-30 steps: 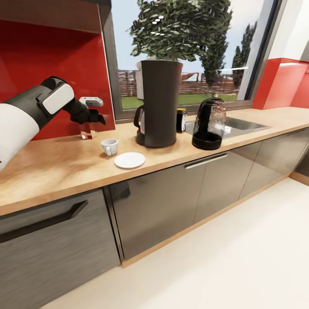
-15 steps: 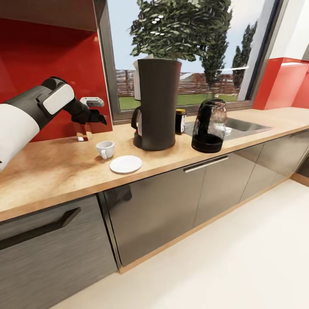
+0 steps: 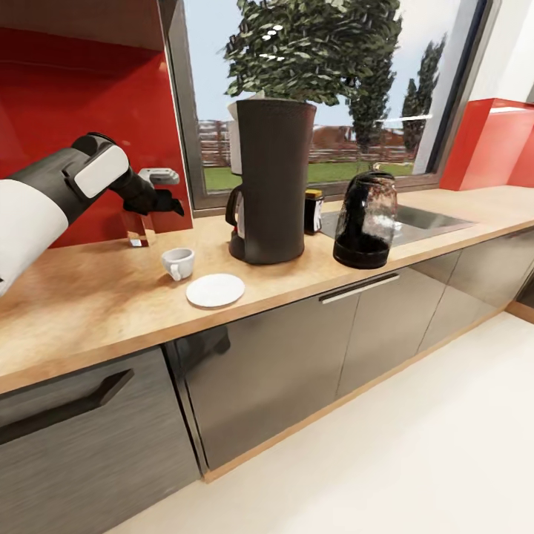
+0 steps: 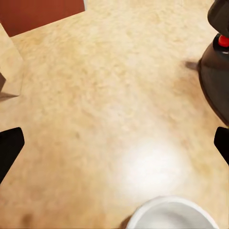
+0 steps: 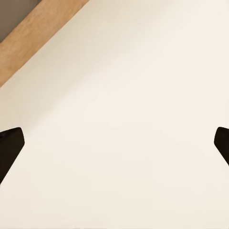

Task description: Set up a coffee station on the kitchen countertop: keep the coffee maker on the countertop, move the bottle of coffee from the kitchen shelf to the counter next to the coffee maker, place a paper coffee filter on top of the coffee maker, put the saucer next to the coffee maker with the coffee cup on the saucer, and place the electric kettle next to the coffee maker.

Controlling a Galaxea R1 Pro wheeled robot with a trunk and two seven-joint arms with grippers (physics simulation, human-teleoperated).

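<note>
Step in hand, by my judgement: the cup-on-saucer step. Coffee maker (image 3: 271, 182) stands on the countertop (image 3: 89, 297) with a white filter edge showing at its top; coffee bottle (image 3: 313, 211) just behind it on the window side; kettle (image 3: 363, 220) near, toward the sink. Cup (image 3: 178, 263) sits on bare counter just beside the saucer (image 3: 215, 290), not on it.

Left arm reaches out over the counter near the red wall, left gripper (image 3: 159, 202) above and behind the cup, angled downward. Left wrist view: fingers spread wide, nothing between them, cup rim (image 4: 172, 214) just below.

Next move calls for descending onto the cup rim, closing, then a short lift across to the saucer.

Right gripper (image 5: 114, 143): fingers spread, empty, over pale floor.
</note>
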